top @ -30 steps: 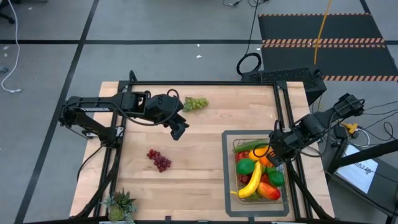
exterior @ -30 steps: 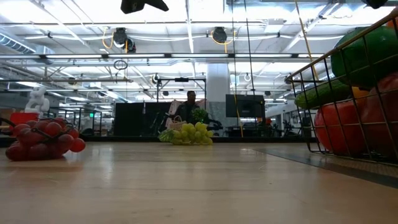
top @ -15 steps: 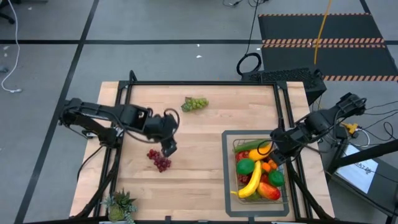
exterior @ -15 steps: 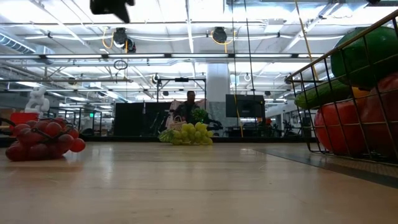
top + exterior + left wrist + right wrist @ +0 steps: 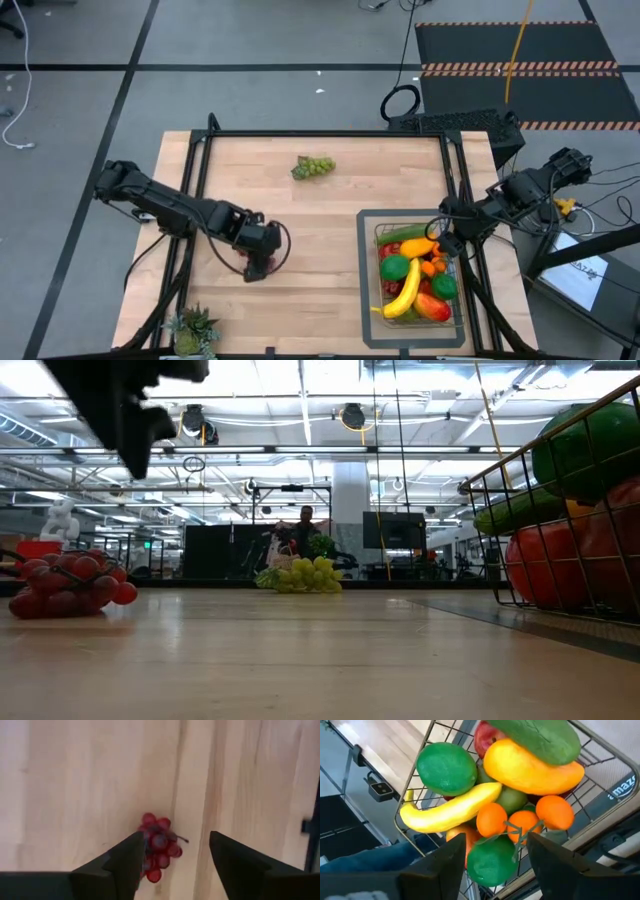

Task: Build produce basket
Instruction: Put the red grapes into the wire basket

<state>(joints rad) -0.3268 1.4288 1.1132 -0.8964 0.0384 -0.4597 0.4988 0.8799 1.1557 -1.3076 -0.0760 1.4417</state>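
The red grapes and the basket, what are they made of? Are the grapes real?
The red grapes look like shiny plastic, probably toys: each one is smooth, glossy and evenly coloured. The basket looks like dark metal wire, thin bars crossing in a grid.

the red grapes [image 5: 159, 847] are partly hidden behind one dark finger [image 5: 131, 857]. the basket [image 5: 560, 510] is cut off at the low view's right edge. the left arm [image 5: 120, 400] shows there only as a dark blur.
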